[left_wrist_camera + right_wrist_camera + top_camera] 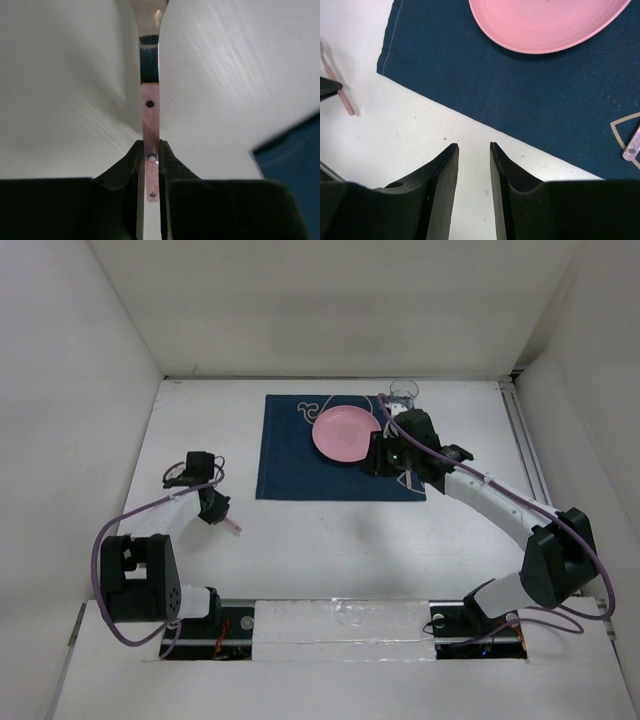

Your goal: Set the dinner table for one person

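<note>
The dinner table (330, 540) is a white top with white walls. A dark-blue placemat (295, 465) lies on it, with a pink plate (345, 433) on its far middle part. My left gripper (214, 507) is left of the placemat, low over the table, and shut on a utensil with a pink handle (150, 115) and a steel neck. My right gripper (375, 458) hovers over the placemat near the plate. In the right wrist view it is open and empty (473, 146), with the plate (550, 25) and placemat (495, 85) beyond its fingertips.
A clear glass (403, 392) stands just past the placemat's far right corner. The tip of another pink handle (632, 145) lies on the placemat at the right. The held utensil also shows at the left edge of the right wrist view (342, 97).
</note>
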